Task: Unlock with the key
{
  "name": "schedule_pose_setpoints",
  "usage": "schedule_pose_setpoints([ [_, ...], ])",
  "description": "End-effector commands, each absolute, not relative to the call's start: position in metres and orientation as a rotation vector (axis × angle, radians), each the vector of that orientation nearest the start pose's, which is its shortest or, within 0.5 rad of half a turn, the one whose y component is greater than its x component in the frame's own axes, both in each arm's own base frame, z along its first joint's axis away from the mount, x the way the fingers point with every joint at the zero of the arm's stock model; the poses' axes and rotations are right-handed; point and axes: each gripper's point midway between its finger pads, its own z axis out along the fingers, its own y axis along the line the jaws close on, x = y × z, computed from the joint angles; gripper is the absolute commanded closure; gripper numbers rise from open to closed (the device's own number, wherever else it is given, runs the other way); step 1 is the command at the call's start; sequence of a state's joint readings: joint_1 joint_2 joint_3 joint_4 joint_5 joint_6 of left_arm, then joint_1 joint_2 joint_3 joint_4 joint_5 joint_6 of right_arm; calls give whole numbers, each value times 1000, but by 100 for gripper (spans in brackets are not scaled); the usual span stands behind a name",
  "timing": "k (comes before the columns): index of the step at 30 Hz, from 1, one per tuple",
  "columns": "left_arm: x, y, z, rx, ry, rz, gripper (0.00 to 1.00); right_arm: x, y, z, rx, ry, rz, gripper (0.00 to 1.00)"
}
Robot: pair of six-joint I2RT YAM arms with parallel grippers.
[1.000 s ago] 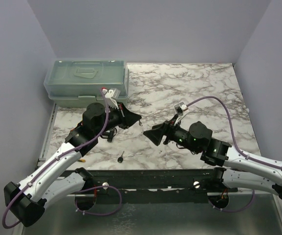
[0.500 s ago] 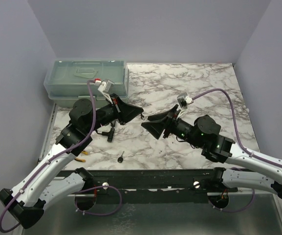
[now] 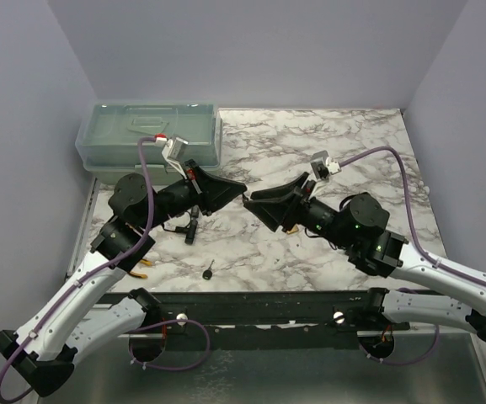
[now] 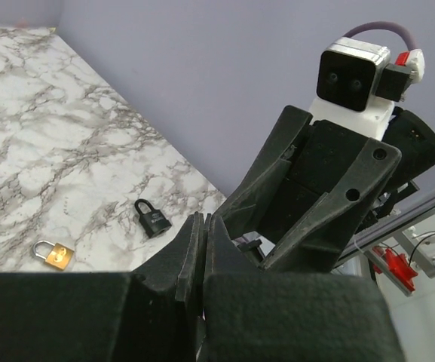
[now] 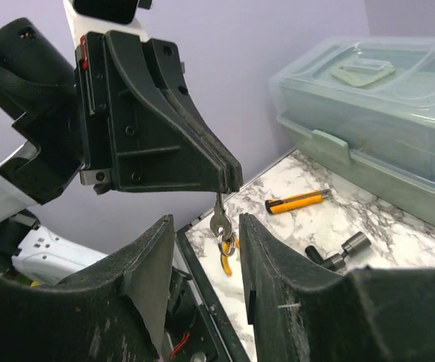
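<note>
At the far left of the tabletop (image 3: 344,143) stands a pale green toolbox (image 3: 141,135), its right end cut off in the right wrist view. The left gripper (image 5: 230,179) has its jaws fully closed on the top end of a silver key (image 5: 219,220), which hangs down with a ring (image 5: 227,245). How much of it sits inside the jaws is hidden, and from above it is hard to make out. A small black-headed key (image 3: 209,270) lies alone near the near edge. The right gripper (image 5: 206,222) has its jaws partly open, one on each side of the hanging key, holding nothing. A brass padlock (image 4: 53,254) and a black padlock (image 4: 151,217) lie further right.
</note>
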State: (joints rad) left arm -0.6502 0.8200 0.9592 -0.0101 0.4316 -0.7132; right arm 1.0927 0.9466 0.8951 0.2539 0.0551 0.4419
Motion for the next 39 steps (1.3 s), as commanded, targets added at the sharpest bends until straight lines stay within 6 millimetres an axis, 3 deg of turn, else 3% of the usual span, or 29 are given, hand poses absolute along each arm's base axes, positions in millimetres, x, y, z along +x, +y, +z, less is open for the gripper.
schedule_pose_setpoints([
  [1, 161, -254, 425, 387, 1468, -1447, 100, 150, 331, 409, -497, 1335, 1337, 56],
  [7, 154, -251, 435, 402, 1424, -1465, 100, 172, 304, 410, -499, 1342, 1536, 58],
  [9, 154, -250, 437, 398, 1417, -1461, 100, 172, 298, 410, -521, 1328, 1573, 58],
  [20, 160, -253, 434, 374, 1404, -1472, 100, 155, 315, 407, -705, 1305, 1701, 57],
  [39, 169, -267, 425, 382, 1398, -1532, 100, 160, 321, 408, -691, 1294, 1735, 61],
])
